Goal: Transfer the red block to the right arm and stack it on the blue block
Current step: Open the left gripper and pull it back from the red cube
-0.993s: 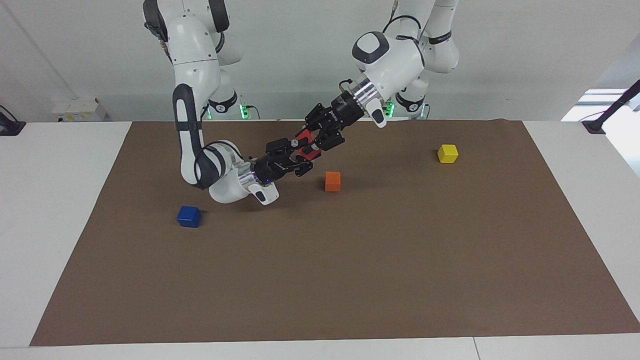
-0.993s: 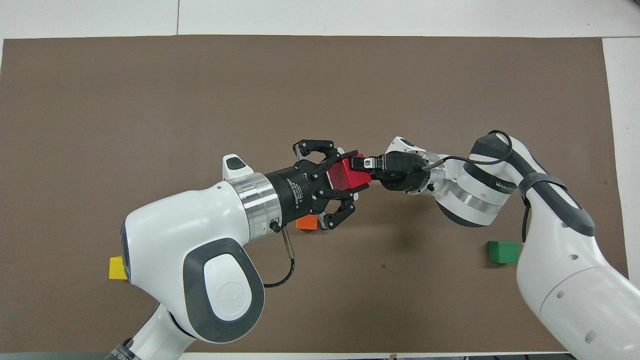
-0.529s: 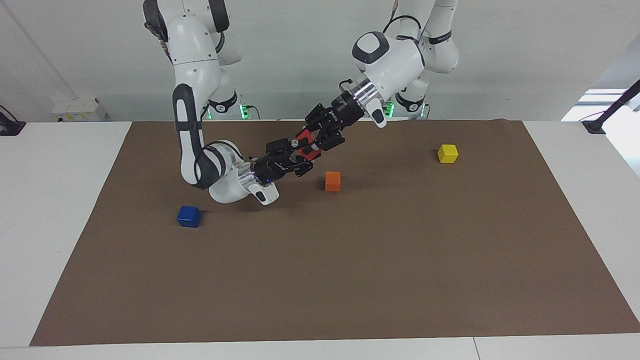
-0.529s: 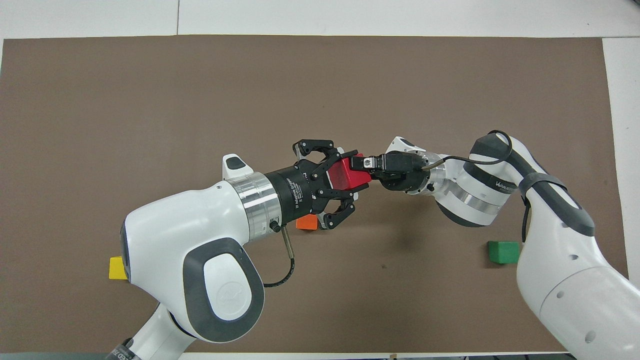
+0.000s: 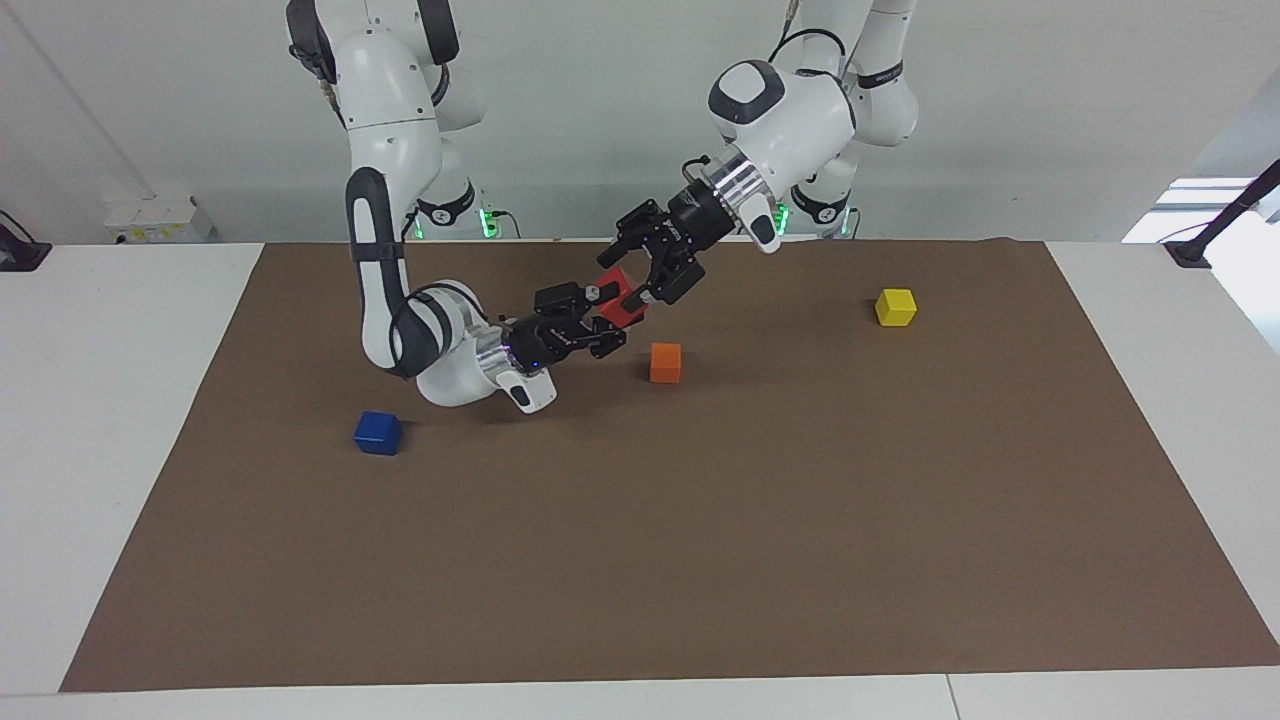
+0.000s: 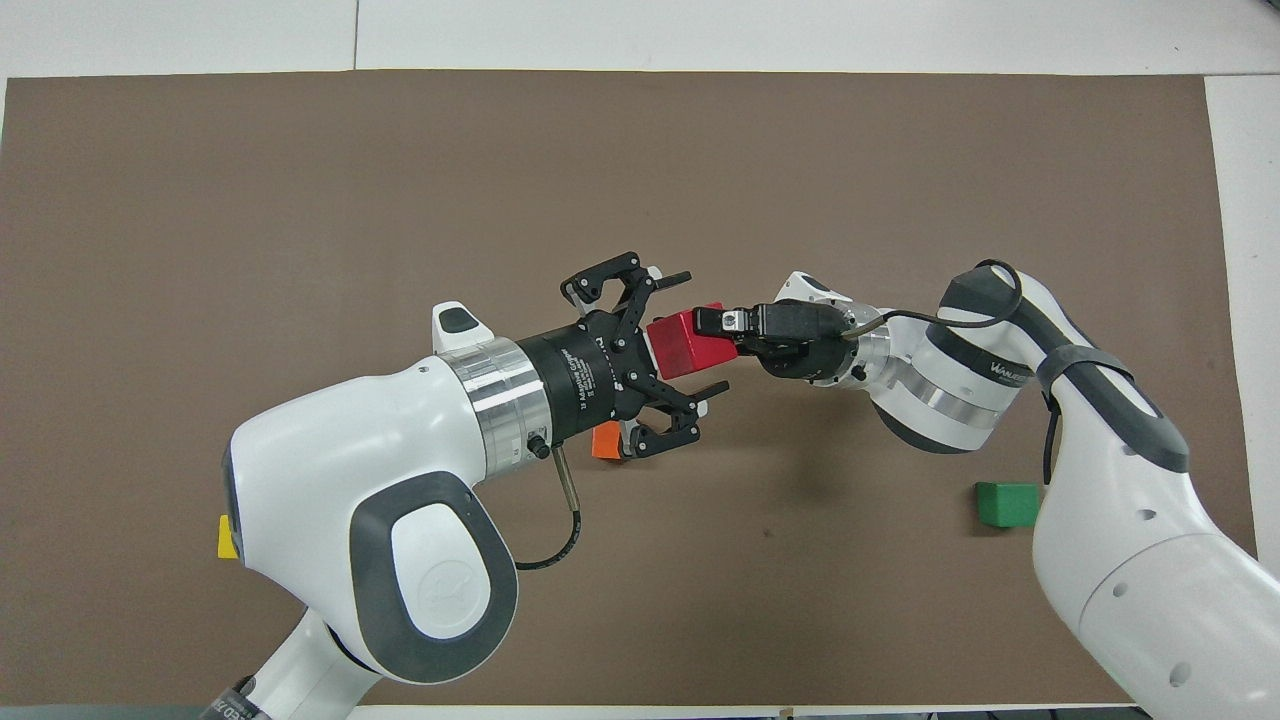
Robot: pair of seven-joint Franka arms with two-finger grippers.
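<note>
The right gripper [image 6: 712, 322] has its fingertips pinched on the red block [image 6: 682, 343], gripping it at the block's 3 o'clock side in the overhead view. The block hangs in the air over the brown mat [image 5: 700, 560], above a spot beside the orange block [image 5: 665, 362]. The left gripper [image 6: 690, 335] has its fingers spread wide to either side of the red block, one finger at the block's 12 o'clock and one at its 6 o'clock, both clear of its faces.

Outward from the grippers, the right arm [image 5: 385, 240] bends down low over the mat, and the left arm [image 5: 790, 110] slopes down from its base.

The blue block [image 5: 378, 433] sits on the mat toward the right arm's end, well apart from the red block, at about 8 o'clock from it in the facing view. A yellow block [image 5: 895, 307] lies toward the left arm's end, and a green block [image 6: 1007, 503] shows beside the right arm in the overhead view.
</note>
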